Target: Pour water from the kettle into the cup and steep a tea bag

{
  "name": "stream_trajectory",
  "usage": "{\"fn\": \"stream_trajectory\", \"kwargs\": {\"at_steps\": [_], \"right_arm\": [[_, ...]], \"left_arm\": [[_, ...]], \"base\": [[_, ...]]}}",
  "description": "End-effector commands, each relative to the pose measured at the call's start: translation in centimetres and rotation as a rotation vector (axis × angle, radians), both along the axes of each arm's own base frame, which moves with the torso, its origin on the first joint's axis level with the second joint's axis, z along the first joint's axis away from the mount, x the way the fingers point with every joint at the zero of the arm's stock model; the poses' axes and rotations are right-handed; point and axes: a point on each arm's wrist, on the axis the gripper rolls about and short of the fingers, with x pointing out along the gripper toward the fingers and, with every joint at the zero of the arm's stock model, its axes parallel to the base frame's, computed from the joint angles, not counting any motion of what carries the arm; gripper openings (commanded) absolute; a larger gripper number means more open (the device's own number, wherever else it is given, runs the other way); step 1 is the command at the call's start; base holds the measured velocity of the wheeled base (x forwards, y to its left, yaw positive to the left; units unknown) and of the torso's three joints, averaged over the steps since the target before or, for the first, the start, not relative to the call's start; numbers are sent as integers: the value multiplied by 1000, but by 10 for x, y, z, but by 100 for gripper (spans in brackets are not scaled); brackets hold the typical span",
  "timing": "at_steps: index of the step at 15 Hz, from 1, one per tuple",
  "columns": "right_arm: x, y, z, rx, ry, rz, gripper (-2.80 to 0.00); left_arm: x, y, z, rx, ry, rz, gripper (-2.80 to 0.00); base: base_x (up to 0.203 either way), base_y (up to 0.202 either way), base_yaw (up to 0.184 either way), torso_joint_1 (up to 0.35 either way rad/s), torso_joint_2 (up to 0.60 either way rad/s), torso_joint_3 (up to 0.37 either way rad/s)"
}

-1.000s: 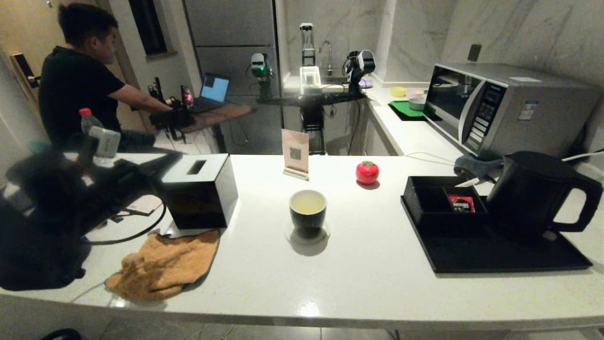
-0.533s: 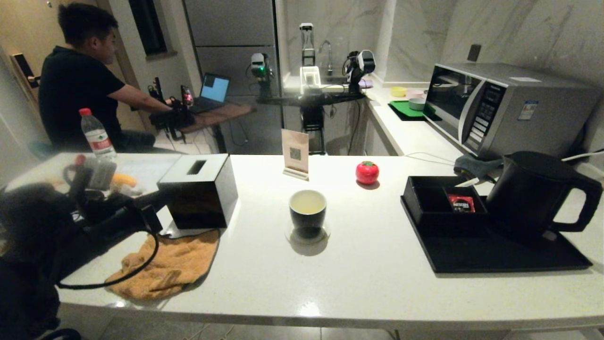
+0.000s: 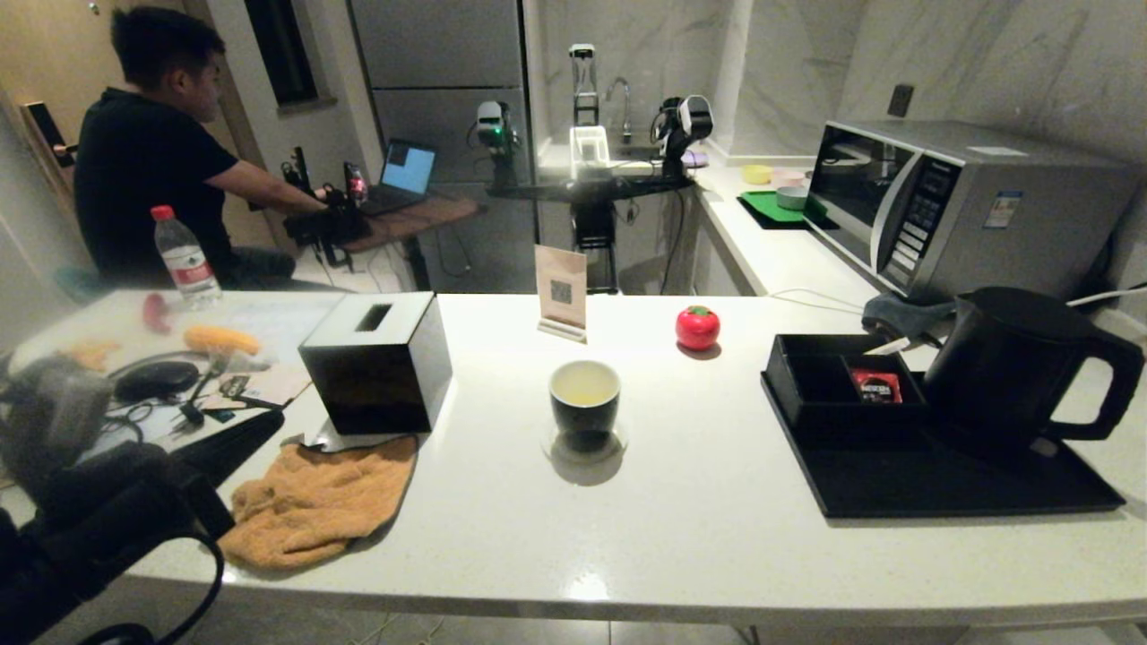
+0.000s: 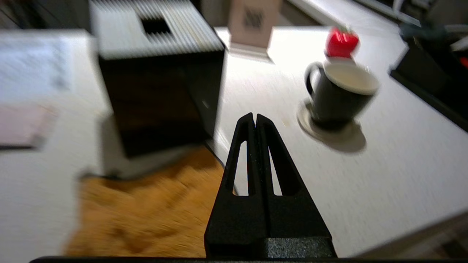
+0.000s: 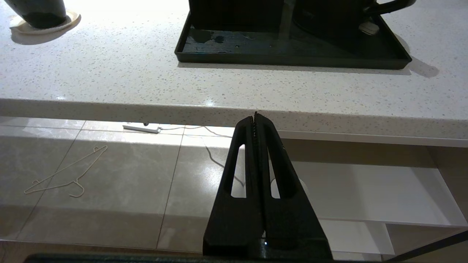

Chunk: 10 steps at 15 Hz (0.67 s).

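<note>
Left end effector point(image 4: 255, 118): fingers pressed together, holding nothing; in its wrist view it sits above the near edge of the desk point(image 3: 699, 528), over the orange cloth point(image 3: 314, 502) and pointing between the black box point(image 3: 376, 363) and the cup point(image 3: 584, 397); in the head view the arm is a dark blur at the lower left corner
Right end effector point(image 5: 255, 117): fingers closed flat against each other, empty, hanging below the front edge of the desk, over the tiled floor
Cup: upright on a round coaster point(image 3: 584, 443) near the middle of the desk, pale liquid inside
Kettle point(image 3: 1017, 367): standing on the black tray point(image 3: 941, 484) at the right, handle turned right, lid down
Tea bag: cannot be made out
Red sachet point(image 3: 876, 385): in a compartment of the black organiser on the tray, just left of the kettle
Behind the cup: a card stand point(image 3: 561, 291) and a red tomato-shaped object point(image 3: 697, 326)
</note>
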Motion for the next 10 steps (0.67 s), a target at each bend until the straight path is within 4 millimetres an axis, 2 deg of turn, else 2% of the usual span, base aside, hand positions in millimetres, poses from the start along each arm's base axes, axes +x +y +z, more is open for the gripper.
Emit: {"fn": "stream_trajectory", "kwargs": {"at_steps": [1,4,8,10], "right_arm": [[0,0,0,-1,3,1,-280],[0,0,0,-1,3,1,-280],[0,0,0,-1,3,2,-280],[0,0,0,-1,3,1,-280]], "left_arm": [[-31,2,27,32,-141,57,-280],[-71,-6,32,33,-126,77,-280],[-128,-29,-4,-16,129,-13,-280],[-155,-32,-17,-18,167,29,-280]], "base": [[0,0,0,0,0,0],[0,0,0,0,0,0],[0,0,0,0,0,0],[0,0,0,0,0,0]]}}
